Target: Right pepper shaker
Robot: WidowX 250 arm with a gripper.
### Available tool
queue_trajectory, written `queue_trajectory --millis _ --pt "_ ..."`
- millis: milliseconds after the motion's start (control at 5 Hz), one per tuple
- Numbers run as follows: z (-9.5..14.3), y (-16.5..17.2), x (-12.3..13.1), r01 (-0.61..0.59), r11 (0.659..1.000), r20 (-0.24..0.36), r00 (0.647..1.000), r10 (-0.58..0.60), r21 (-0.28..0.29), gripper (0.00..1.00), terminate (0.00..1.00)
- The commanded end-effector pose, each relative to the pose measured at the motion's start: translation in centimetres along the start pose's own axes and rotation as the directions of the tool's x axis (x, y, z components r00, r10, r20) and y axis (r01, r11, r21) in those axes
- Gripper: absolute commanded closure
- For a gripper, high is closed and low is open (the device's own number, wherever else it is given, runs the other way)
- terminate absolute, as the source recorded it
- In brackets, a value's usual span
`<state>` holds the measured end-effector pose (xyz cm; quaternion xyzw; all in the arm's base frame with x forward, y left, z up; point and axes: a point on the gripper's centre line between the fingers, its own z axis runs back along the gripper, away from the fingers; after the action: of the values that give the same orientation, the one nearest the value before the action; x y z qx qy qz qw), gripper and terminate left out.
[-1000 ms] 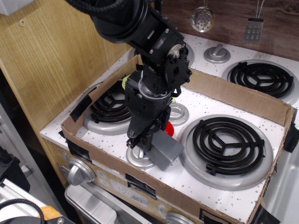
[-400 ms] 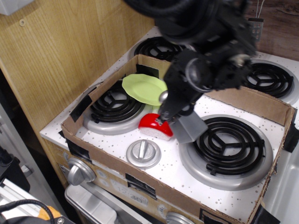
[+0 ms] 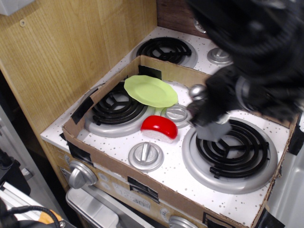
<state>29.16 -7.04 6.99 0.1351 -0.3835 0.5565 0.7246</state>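
Landmark is the right front burner [image 3: 231, 151]. Nearest, off its left, a stove knob [image 3: 146, 155], then the red item [image 3: 159, 127]. My claw [image 3: 205, 115] pinches the pepper shaker [image 3: 211, 127] over the burner's far-left edge, cap up, so it should set down upright. Green plate [image 3: 150, 90] beyond.

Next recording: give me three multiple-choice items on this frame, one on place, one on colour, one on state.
1. Where is the pepper shaker?
A. over the front right burner's far-left edge
B. on the green plate
C. outside the box

2. What colour is the item beside the middle stove knob?
A. blue
B. red
C. yellow

3. How is the shaker?
A. lying flat
B. roughly upright, cap up, held by the gripper
C. upside down

Answers: 1 A, grey body above the coil's rim; 2 B, red top; 3 B, silver cap on top.
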Motion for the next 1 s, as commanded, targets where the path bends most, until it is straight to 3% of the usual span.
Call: queue_trajectory --millis 0,200,400,800 --pt "2.7 -2.7 -2.6 0.002 0.994 0.275 0.961 0.028 -0.108 1.0 0.0" --pt "3.0 -3.3 -3.1 0.024 0.993 0.381 0.924 0.022 -0.115 1.0 0.0" --pt "2.7 -3.7 -3.2 0.035 0.994 0.412 0.911 0.009 -0.1 1.0 0.0" --pt "1.2 -3.7 -3.1 0.053 0.995 0.339 0.94 -0.023 -0.08 1.0 0.0"
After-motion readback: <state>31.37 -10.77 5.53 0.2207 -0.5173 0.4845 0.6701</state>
